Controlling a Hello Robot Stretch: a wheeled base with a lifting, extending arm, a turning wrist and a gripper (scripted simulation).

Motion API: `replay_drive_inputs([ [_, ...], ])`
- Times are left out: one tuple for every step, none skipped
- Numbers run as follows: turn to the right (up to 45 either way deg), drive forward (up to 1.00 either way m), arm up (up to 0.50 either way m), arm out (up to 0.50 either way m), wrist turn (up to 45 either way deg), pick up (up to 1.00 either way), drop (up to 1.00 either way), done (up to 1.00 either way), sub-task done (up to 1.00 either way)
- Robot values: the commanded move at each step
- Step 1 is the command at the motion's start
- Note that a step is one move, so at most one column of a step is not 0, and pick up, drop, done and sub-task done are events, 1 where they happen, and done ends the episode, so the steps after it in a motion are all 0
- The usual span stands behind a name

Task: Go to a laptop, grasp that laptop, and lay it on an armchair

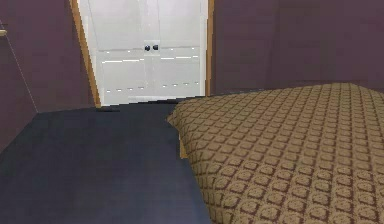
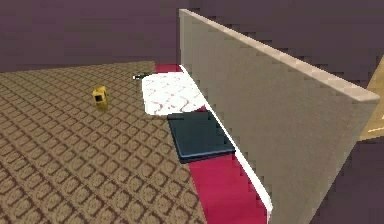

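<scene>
Bed (image 2: 60, 170) w/ brown patterned cover is seen nearest. Laptop (image 2: 203, 137) is found lying flat, apparently closed, on red sheet (image 2: 225, 185) just beside headboard (image 2: 270, 100), near side of pillow (image 2: 170, 95); prob. reachable from the bedside. Yellow obj (image 2: 100, 96) is noted farther left. Hand state cannot be told. White doors (image 1: 150, 50) are seen far.

The bedspread (image 1: 290, 150) is brown cloth, knobbly with a raised weave. The dark blue floor (image 1: 90, 160) lies smooth and matt. The white door (image 1: 150, 50) has a slight sheen, its frame (image 1: 84, 50) wood. The laptop (image 2: 200, 137) looks matt.
</scene>
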Motion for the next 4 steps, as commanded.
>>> replay_drive_inputs([
  [0.0,0.00,0.50,0.00,0.0,0.00,0.00,0.00,0.00],
  [0.0,0.00,0.32,0.00,0.0,0.00,0.00,0.00,0.00],
  [0.0,0.00,0.00,0.40,0.0,0.00,0.00,0.00,0.00],
  [0.0,0.00,0.00,0.00,45.0,0.00,0.00,0.00,0.00],
])
